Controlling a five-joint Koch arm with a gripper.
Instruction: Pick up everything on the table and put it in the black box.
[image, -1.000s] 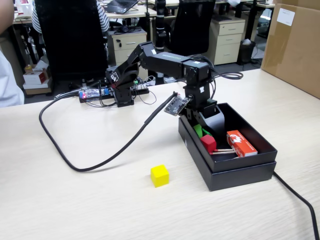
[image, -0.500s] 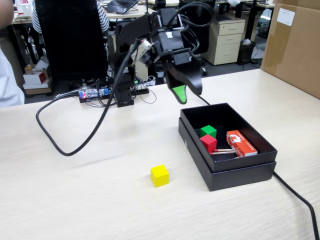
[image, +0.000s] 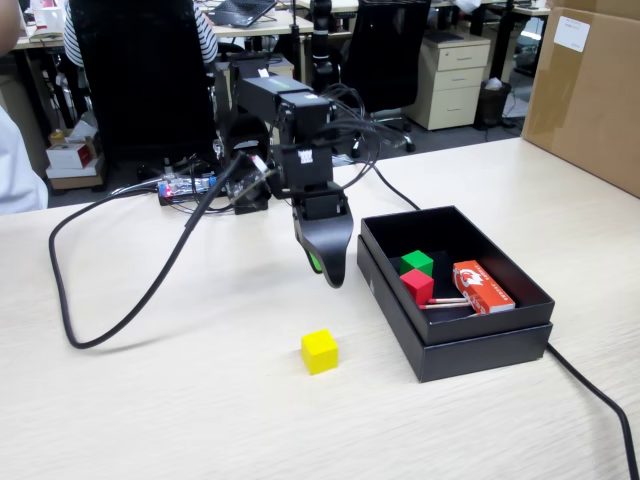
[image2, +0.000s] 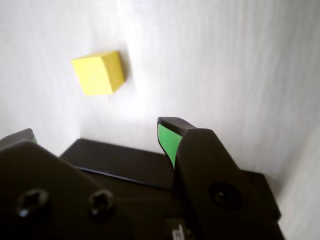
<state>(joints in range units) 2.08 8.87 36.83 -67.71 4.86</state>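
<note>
The small yellow cube (image: 319, 351) lies near the table's front edge; our spread, empty gripper (image2: 95, 132) could knock it askew if we descend off-centre.

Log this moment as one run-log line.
gripper: open, empty, above table | yellow cube: on table | green cube, red cube: in black box

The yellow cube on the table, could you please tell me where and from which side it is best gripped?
Probably from straight above, closing the pincer on two opposite vertical faces of the yellow cube. It sits flat on the table with bare wood all around, apart from the black box, so its sides look free.
</note>
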